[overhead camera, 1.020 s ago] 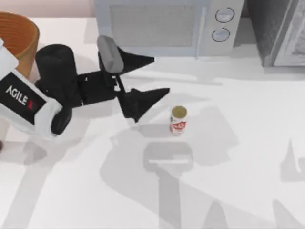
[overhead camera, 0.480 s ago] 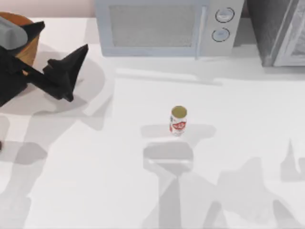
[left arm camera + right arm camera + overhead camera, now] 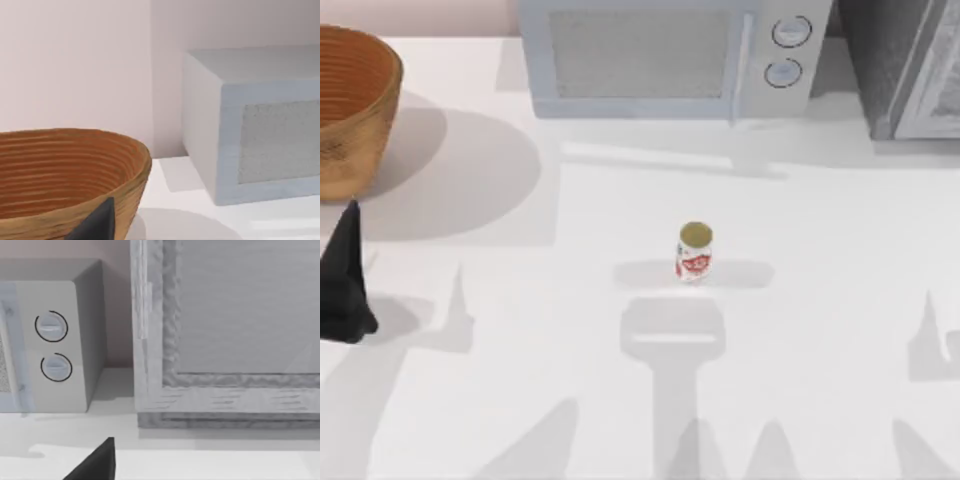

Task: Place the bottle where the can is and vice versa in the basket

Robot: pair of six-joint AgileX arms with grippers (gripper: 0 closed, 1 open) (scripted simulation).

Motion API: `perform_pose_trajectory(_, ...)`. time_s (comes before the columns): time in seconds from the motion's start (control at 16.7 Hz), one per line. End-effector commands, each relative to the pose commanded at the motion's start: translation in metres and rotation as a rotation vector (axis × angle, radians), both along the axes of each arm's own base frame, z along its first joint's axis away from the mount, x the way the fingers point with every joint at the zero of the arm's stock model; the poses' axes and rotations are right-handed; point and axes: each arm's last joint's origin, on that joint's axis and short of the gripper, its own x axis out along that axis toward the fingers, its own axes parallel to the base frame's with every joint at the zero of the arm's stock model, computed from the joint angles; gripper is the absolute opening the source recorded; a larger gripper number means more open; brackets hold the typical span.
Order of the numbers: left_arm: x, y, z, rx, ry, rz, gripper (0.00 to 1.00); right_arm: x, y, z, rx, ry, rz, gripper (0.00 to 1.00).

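The can [image 3: 694, 252] stands upright near the middle of the white tabletop [image 3: 820, 330], its tan-gold round top facing up and red marks on its white body; nothing touches it, and its soft shadow lies on the tabletop around its base. Well apart from it, at the far left corner, sits the basket [image 3: 355, 110], a round golden-brown woven bowl with ribbed walls, cut by the left edge of the top view; the left wrist view looks across its rim [image 3: 75, 170] toward the pale wall behind. Along the far edge, between basket and right side, stands a pale grey microwave [image 3: 665, 58] with two round dials at its right end (the right wrist view shows the same dials [image 3: 52, 347] from close by); to its right is a grey cabinet-like block [image 3: 905, 65] with a framed panel. The left tool [image 3: 345, 280] shows as a dark pointed finger at the left edge of the tabletop, just near of the basket and far from the can; whether it is released or clenched I cannot tell. A dark fingertip of the right tool [image 3: 95, 462] shows in the right wrist view; its state I cannot tell either.
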Motion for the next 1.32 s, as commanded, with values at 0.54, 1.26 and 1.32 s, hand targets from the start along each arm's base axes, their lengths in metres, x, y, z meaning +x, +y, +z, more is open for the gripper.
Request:
perform_pose_trajectory(0.54,-0.020,0.008,-0.044,-0.009,0.008,0.186,1.00,0.000,0.000,0.000,0.000,0.000,0.000,1.00)
perform_pose_trajectory(1.26,0.001,0.019,-0.050,0.013,0.063,0.194,1.00,0.000,0.000,0.000,0.000,0.000,0.000,1.00)
perform_pose_trajectory(1.32,0.005,0.021,-0.051,0.016,0.069,0.193,1.00,0.000,0.000,0.000,0.000,0.000,0.000,1.00)
